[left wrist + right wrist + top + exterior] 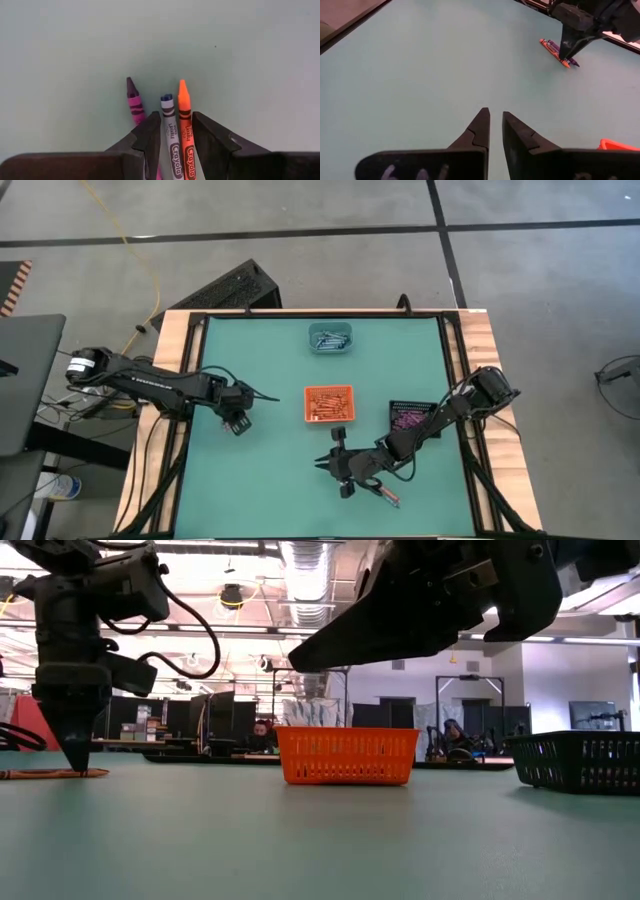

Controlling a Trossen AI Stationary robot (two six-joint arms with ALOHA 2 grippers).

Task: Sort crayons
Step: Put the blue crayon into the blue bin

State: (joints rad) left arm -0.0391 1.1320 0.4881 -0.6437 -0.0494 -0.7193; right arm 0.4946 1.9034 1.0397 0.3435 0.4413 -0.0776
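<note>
Currently the left gripper (pixel 238 423) stands fingers-down on the teal worktop (pixel 260 490) at about 9 o'clock from the orange tray (pixel 328 403), over a small cluster of loose crayons. Its wrist view shows three lying side by side: a blue-grey crayon (pixel 170 132) and an orange crayon (pixel 185 130) between the fingers (pixel 150 137), and a purple-pink crayon (pixel 134 101) just outside one finger. The fingers are partly open, straddling the two inner sticks; whether they already pinch either one cannot be told. Straddling two colours at once is a risk: closing here would probably lift or drag both.

The right gripper (pixel 338 463) hangs above the worktop at roughly 6 o'clock from the orange tray, fingers (pixel 479 131) nearly closed and holding nothing, apparently waiting. At least two more crayons lie just beside it on the worktop.

Sorted stock explains the tray layout: the orange tray holds orange-red crayons, the teal tray (pixel 330 338) at 12 o'clock holds blue-grey ones, and the black tray (pixel 411 416) at 3 o'clock holds purple-pink ones. Judged from this, most sorting is done and only stragglers remain.
</note>
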